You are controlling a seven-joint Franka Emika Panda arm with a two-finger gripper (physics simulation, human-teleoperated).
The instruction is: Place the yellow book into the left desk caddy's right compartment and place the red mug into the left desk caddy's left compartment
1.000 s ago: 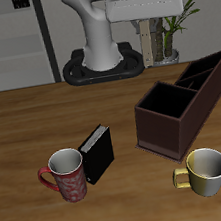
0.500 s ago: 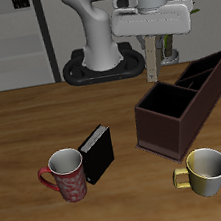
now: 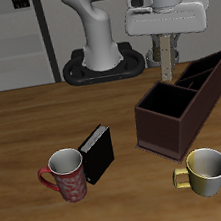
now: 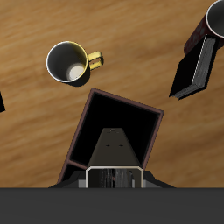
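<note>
The red mug [image 3: 68,175] stood near the table's [image 3: 14,128] front edge, holding nothing; the left desk caddy [image 3: 182,103] sat farther back beneath the gripper [image 3: 173,75], which gripped the yellow book [image 3: 166,59] upright.

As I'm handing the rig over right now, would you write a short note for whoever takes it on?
Gripper: shut on the yellow book, which hangs upright in the air above the left desk caddy; the wrist view looks down into the right compartment.
Red mug: upright on the table near the front edge, beside the black book, well away from the caddy.
Done: book picked up and carried over.
Left: lower and release the book into the right compartment, then fetch the mug and place it in the left compartment.
</note>
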